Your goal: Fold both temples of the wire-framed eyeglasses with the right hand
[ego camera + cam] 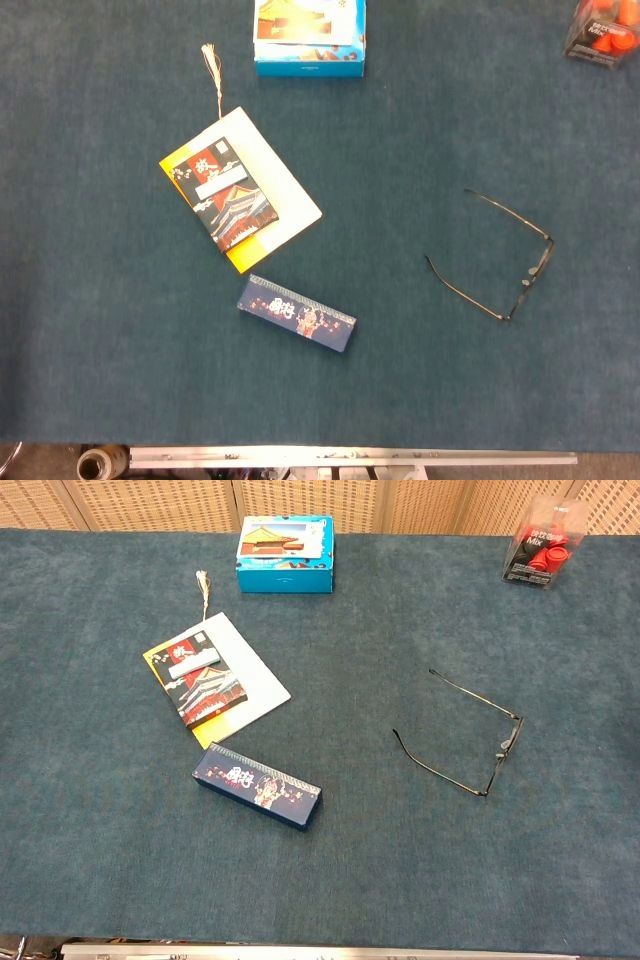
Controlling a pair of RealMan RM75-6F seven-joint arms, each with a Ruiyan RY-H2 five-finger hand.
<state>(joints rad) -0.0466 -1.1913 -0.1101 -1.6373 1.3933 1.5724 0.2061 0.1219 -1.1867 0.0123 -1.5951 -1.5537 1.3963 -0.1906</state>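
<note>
Eyeglasses [520, 275] lie on the right part of the bench [400, 150], both temples unfolded and pointing back-left toward the booklet; the front runs diagonally. Neither hand appears, so their state cannot be told.

Thin dark wire-framed eyeglasses [527, 272] lie on the blue cloth, both temples open.

One pair of eyeglasses [515, 262], two boxes [308, 36] [296, 313], one booklet [240, 189], one clear container [542, 552].
</note>
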